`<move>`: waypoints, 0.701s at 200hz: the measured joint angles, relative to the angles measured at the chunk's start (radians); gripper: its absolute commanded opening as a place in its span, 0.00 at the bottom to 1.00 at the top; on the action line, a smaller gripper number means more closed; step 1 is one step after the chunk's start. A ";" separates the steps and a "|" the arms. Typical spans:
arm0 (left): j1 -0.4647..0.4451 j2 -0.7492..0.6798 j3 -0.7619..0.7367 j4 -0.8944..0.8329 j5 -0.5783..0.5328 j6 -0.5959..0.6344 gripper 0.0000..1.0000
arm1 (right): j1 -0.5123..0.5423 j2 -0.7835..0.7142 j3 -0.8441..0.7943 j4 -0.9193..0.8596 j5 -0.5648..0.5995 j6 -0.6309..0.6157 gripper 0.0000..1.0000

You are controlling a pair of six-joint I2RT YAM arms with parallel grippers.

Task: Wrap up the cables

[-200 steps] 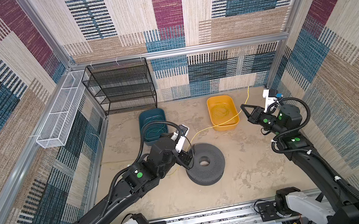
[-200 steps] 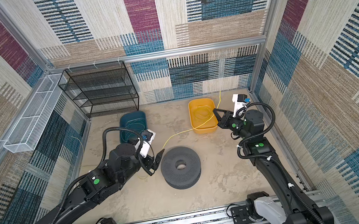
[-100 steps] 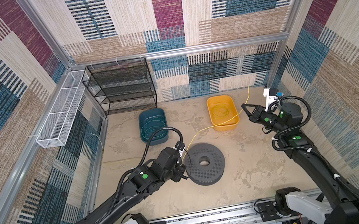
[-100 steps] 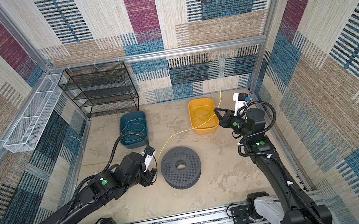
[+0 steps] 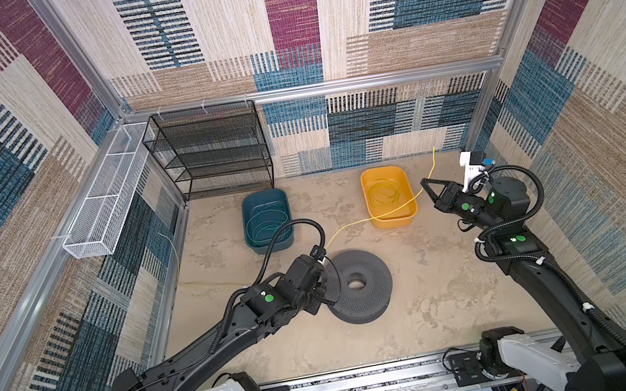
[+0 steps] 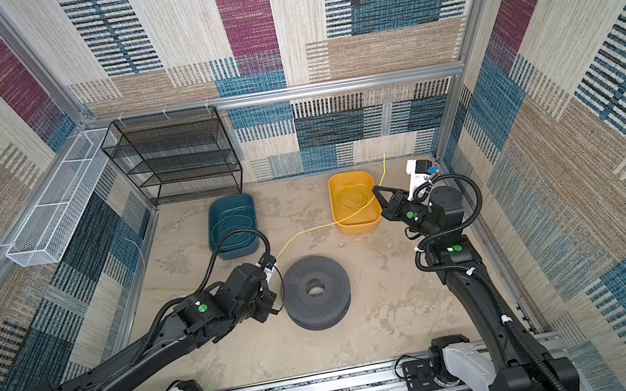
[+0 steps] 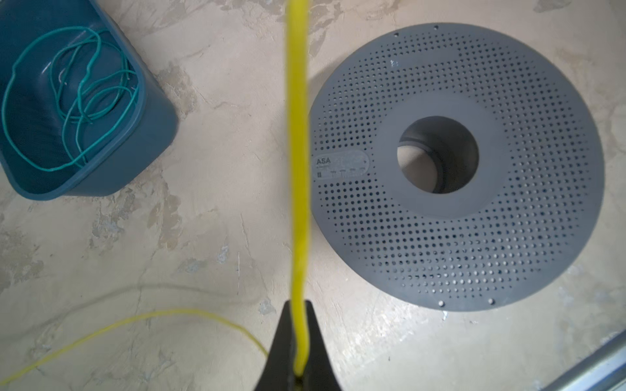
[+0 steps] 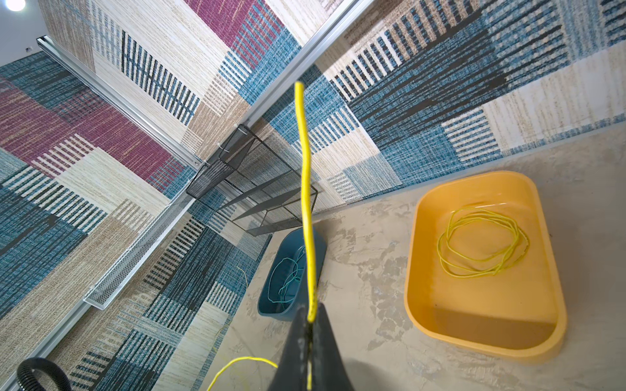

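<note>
One yellow cable (image 5: 365, 220) runs in a loose curve above the floor between my two grippers. The left gripper (image 7: 298, 338) is shut on it just beside the grey perforated spool (image 5: 358, 282); in both top views its jaws are hidden under the wrist. From there a slack length (image 7: 135, 321) trails over the floor. By the yellow bin (image 5: 393, 222), the right gripper (image 5: 425, 184) is shut on the cable (image 8: 306, 189), whose free end sticks up past the jaws. A second yellow cable (image 8: 481, 243) lies coiled inside that bin.
A blue bin (image 5: 268, 247) holding a green cable (image 7: 74, 101) stands behind the left arm. At the back left are a black wire rack (image 5: 212, 152) and a white mesh basket (image 5: 103, 211) on the wall. A metal rail (image 5: 372, 381) runs along the front.
My left gripper has dropped lower beside the spool and gone from open to shut on the yellow cable. The right gripper has kept its place and its grip.
</note>
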 measured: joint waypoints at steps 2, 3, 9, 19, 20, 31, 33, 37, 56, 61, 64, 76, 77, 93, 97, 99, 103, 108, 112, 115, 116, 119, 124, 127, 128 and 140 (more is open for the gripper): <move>0.000 0.000 0.004 0.004 -0.001 0.000 0.00 | 0.000 0.001 0.000 -0.001 0.000 0.000 0.03; 0.000 0.000 0.004 0.004 -0.001 0.000 0.00 | -0.001 0.001 0.000 -0.001 0.000 0.000 0.03; 0.000 0.003 0.017 0.009 -0.001 0.000 0.00 | -0.002 0.002 0.000 -0.003 0.003 0.000 0.10; 0.000 0.013 0.045 0.010 0.003 0.004 0.00 | -0.005 0.003 0.000 -0.005 0.003 0.000 0.19; 0.000 0.014 0.048 0.010 0.003 0.005 0.00 | -0.005 0.004 0.000 -0.005 0.003 0.000 0.20; 0.000 0.036 0.091 0.014 0.011 0.009 0.00 | -0.006 0.009 0.005 -0.008 0.004 0.001 0.25; 0.000 0.040 0.098 0.016 0.010 0.010 0.00 | -0.006 0.010 0.006 -0.010 0.004 0.001 0.27; 0.000 0.048 0.113 0.017 0.011 0.011 0.00 | -0.005 0.012 0.009 -0.014 0.004 0.000 0.32; 0.000 0.094 0.188 0.019 0.064 0.018 0.00 | -0.005 0.010 0.013 -0.031 0.009 0.003 0.58; -0.001 0.108 0.209 0.023 0.070 0.019 0.00 | -0.005 0.007 0.013 -0.041 0.013 0.000 0.61; -0.002 0.114 0.218 0.024 0.074 0.019 0.00 | -0.005 0.006 0.013 -0.047 0.016 -0.001 0.62; -0.002 0.141 0.258 0.030 0.106 0.019 0.00 | -0.005 -0.004 0.013 -0.071 0.028 -0.012 0.66; -0.002 0.145 0.263 0.031 0.109 0.019 0.00 | -0.005 -0.006 0.014 -0.074 0.031 -0.012 0.66; -0.002 0.189 0.322 0.032 0.120 0.018 0.00 | -0.005 -0.026 0.016 -0.105 0.057 -0.026 0.70; -0.002 0.209 0.347 0.032 0.130 0.018 0.00 | -0.005 -0.032 0.016 -0.112 0.062 -0.030 0.71; -0.002 0.216 0.355 0.032 0.135 0.018 0.00 | -0.005 -0.036 0.016 -0.116 0.065 -0.032 0.71; -0.002 0.230 0.374 0.032 0.144 0.018 0.00 | -0.005 -0.041 0.016 -0.120 0.070 -0.034 0.71; -0.002 0.251 0.400 0.032 0.144 0.018 0.00 | -0.005 -0.050 0.013 -0.121 0.071 -0.037 0.70; -0.002 0.267 0.420 0.035 0.144 0.018 0.00 | -0.005 -0.056 0.010 -0.121 0.071 -0.040 0.70; -0.002 0.277 0.432 0.038 0.146 0.018 0.00 | -0.005 -0.062 0.003 -0.116 0.071 -0.041 0.69; -0.002 0.282 0.439 0.037 0.148 0.018 0.00 | -0.005 -0.065 -0.001 -0.112 0.071 -0.041 0.69; -0.002 0.290 0.450 0.037 0.151 0.018 0.00 | -0.005 -0.069 -0.007 -0.108 0.070 -0.041 0.68; -0.002 0.305 0.473 0.034 0.158 0.018 0.00 | -0.005 -0.077 -0.021 -0.094 0.063 -0.041 0.68; -0.002 0.319 0.489 0.034 0.164 0.019 0.00 | -0.005 -0.082 -0.032 -0.089 0.056 -0.041 0.66; -0.002 0.322 0.493 0.034 0.166 0.019 0.00 | -0.005 -0.083 -0.035 -0.087 0.054 -0.041 0.66; -0.001 0.368 0.558 0.033 0.167 0.023 0.00 | 0.003 -0.095 -0.093 -0.033 0.010 -0.035 0.63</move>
